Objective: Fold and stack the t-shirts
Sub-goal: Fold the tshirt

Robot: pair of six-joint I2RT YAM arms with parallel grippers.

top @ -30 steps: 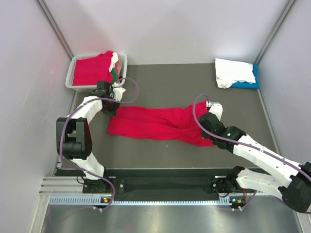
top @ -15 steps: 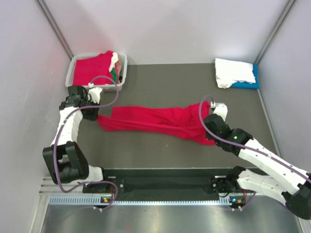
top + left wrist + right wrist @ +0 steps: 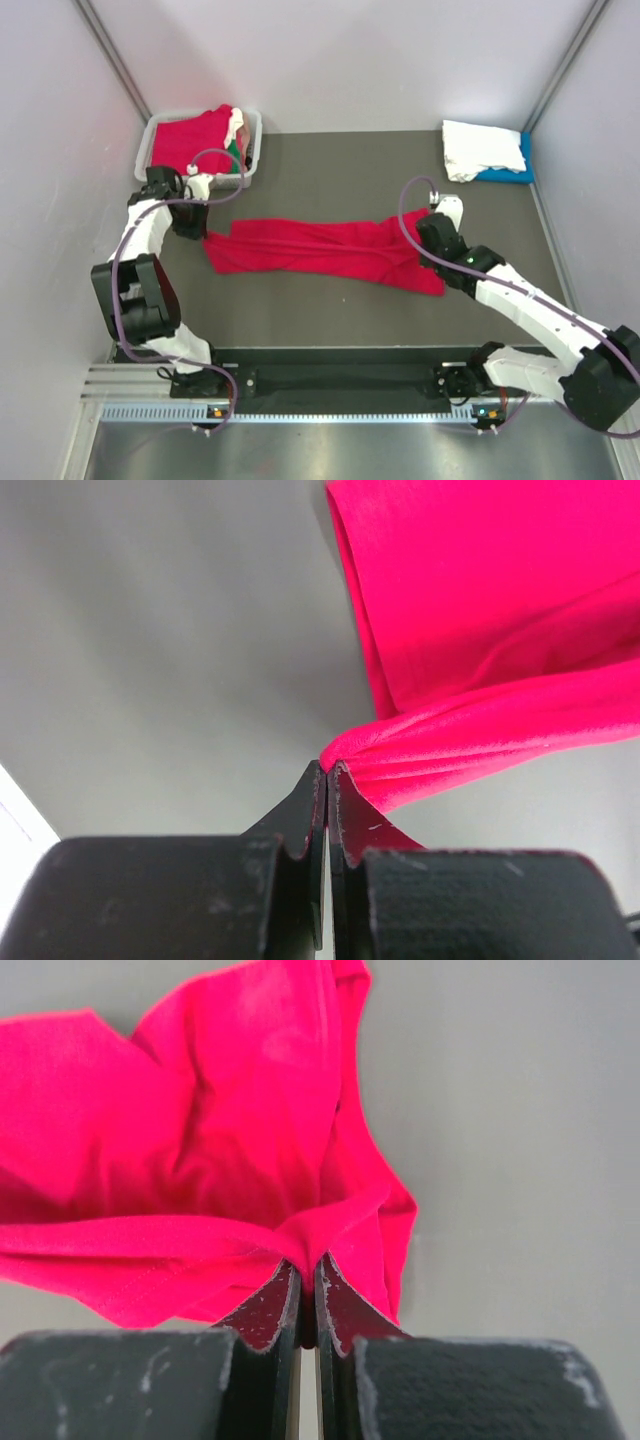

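A bright red t-shirt lies stretched in a long, twisted band across the middle of the dark table. My left gripper is shut on the shirt's left end; the left wrist view shows its jaws pinching a bunched fold of red cloth. My right gripper is shut on the right end, and the right wrist view shows cloth gathered between its closed fingertips. A folded white t-shirt rests on a blue one at the back right.
A pale plastic tub at the back left holds more red cloth, just beyond my left arm. Grey walls close in the table on the left, back and right.
My left gripper has pulled the shirt's left end further left. My right gripper shifted slightly back and right. The shirt is drawn out longer between them.
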